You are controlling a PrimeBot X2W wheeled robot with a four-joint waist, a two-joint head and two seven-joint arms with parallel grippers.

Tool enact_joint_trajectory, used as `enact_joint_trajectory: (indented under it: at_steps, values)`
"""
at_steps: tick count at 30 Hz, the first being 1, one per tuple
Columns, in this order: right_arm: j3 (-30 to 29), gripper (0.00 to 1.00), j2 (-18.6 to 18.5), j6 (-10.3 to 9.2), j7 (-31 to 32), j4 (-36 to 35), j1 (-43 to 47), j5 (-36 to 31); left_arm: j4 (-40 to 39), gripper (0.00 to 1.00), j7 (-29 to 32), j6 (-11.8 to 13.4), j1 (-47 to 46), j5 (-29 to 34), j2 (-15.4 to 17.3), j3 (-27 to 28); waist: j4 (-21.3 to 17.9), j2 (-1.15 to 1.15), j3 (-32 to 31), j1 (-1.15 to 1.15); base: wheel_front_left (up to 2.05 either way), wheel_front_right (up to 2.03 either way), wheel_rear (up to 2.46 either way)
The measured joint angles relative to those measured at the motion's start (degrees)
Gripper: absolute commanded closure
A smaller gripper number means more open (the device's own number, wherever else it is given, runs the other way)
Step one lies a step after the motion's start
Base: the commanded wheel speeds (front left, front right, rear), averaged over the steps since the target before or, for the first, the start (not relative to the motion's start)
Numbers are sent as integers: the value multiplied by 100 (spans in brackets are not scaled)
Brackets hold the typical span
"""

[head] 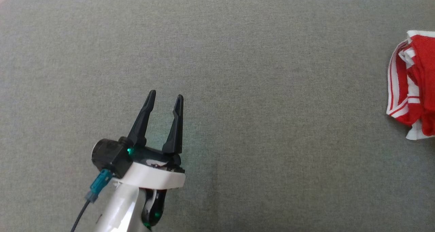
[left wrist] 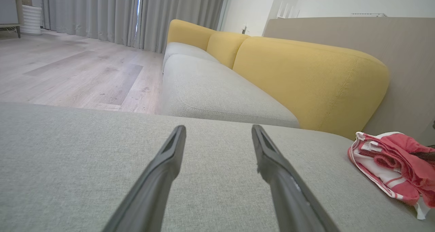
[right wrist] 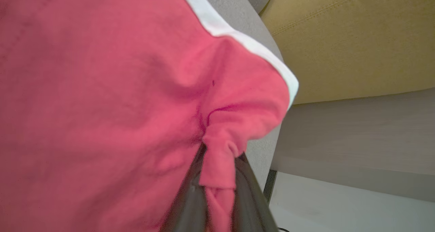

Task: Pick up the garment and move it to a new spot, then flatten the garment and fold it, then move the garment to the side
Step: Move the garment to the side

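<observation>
At lower left, the left fingers [head: 140,123] are held wide apart, empty; at the right edge, the garment [head: 419,79] is pinched by the right fingers [right wrist: 188,194].

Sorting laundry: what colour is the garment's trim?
White, striping the red garment; head view shows it best.

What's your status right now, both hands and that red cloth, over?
Left gripper open, empty, above grey fabric cushion. Right gripper shut on bunched red garment with white trim. No obstacle seen.
</observation>
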Motion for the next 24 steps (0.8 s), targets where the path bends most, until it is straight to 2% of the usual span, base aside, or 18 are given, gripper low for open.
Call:
enact_joint_trajectory:
  at_steps: [3, 4, 5, 18, 21, 24]
  values:
    - [-235, 100, 115, 0, 5, -55, 107, -86, 0, 0, 0, 0, -41, 1, 0, 0, 0, 0, -5, 0, 0, 0, 0]
    - [-290, 32, 151, 0, 4, -70, 165, -143, 2, 0, 0, 0, -37, 1, 0, 1, -1, 0, -14, 0, 0, 0, 0]
    - [-405, 0, 201, 0, 4, -76, 236, -151, 2, 0, -1, 0, -37, 1, 0, 1, -3, 0, -23, 0, 0, 0, 0]
    - [-1635, 0, 721, 0, 83, -623, 597, -488, 78, 0, 0, 0, -25, 9, 0, 9, -91, 0, -289, 0, 0, 0, 0]
    - [-2041, 0, 942, 0, 7, -883, 682, -563, 88, 0, -1, 0, -15, 8, 0, 12, -101, 0, -381, -1, 0, 0, 0]
    - [-2486, 0, 1351, 0, -190, -1284, 715, -581, 87, 0, 0, 0, 6, 7, 0, 37, -109, 0, -491, 0, 0, 0, 0]
